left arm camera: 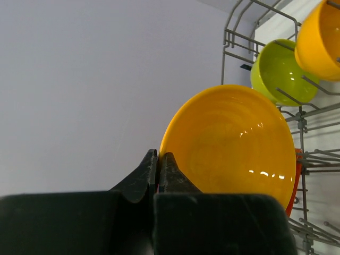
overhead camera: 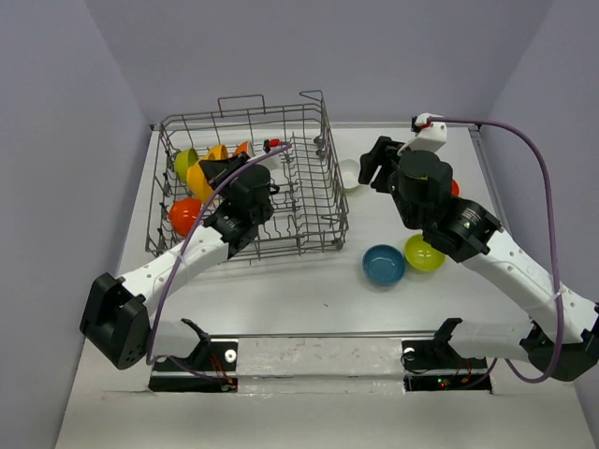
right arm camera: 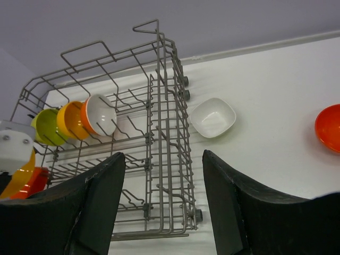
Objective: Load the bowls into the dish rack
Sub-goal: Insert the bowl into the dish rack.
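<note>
The grey wire dish rack point(overhead camera: 299, 238) stands at the left. On edge among its tines are a lime green bowl point(right arm camera: 47, 127), an orange-yellow bowl point(right arm camera: 71, 121), a bowl with a white inside point(right arm camera: 101, 114) and a red-orange bowl point(overhead camera: 184, 215). My left gripper point(left arm camera: 158, 155) is inside the rack, shut on the rim of another orange-yellow bowl point(left arm camera: 234, 143), which is tilted just behind the red-orange one. My right gripper point(right arm camera: 163, 155) hangs open and empty over the table beside the rack's right wall, short of a white bowl point(right arm camera: 213, 117).
A teal blue bowl point(overhead camera: 384, 265) and a lime green bowl point(overhead camera: 424, 253) sit side by side on the table under my right arm. A red-orange bowl point(right arm camera: 329, 127) lies further right, partly hidden by that arm in the top view. Grey walls close in the table.
</note>
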Controlling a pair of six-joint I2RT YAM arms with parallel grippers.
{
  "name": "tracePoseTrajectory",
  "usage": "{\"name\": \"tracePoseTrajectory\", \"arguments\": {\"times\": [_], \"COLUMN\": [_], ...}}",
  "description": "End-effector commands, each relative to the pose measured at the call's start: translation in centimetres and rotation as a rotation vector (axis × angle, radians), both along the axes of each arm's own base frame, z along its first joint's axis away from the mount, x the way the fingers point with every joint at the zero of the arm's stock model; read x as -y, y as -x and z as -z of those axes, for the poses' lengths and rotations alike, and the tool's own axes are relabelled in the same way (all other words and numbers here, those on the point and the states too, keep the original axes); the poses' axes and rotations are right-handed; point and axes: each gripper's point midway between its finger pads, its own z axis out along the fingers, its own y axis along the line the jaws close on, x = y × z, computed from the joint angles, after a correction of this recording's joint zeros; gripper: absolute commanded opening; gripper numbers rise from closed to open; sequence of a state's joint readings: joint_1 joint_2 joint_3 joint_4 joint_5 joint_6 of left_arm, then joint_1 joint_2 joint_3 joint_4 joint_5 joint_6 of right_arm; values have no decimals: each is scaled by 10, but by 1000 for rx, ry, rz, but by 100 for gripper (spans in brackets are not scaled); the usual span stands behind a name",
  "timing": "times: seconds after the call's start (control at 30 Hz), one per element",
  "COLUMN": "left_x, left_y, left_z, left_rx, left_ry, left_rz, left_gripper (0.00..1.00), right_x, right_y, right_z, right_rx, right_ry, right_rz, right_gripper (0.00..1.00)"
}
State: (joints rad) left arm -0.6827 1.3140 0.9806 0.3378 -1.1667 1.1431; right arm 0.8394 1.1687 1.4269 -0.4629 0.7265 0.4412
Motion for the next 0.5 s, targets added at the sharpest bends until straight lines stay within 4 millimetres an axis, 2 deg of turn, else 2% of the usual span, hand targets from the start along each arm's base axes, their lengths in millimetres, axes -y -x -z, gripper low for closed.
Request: {"name": "tracePoseTrajectory", "arguments": {"times": [0.0,0.23,0.47], "left_x": [-12,-16,-12], "left_y": [15,20,15], "left_z": [-25,-4,8], "left_rx": [107,77,58], "left_ry": [52,28,24], "left_rz": [-31,-15,-1], "left_gripper": [0,0,0], "right_x": [8,9,11], "right_y": [6,7,10], "right_z": [-11,-8,-9], "right_rx": [37,38,44], "right_ry": [-37,-40,-50], "right_rz": [21,23,15], "right_gripper": [66,65,66]}}
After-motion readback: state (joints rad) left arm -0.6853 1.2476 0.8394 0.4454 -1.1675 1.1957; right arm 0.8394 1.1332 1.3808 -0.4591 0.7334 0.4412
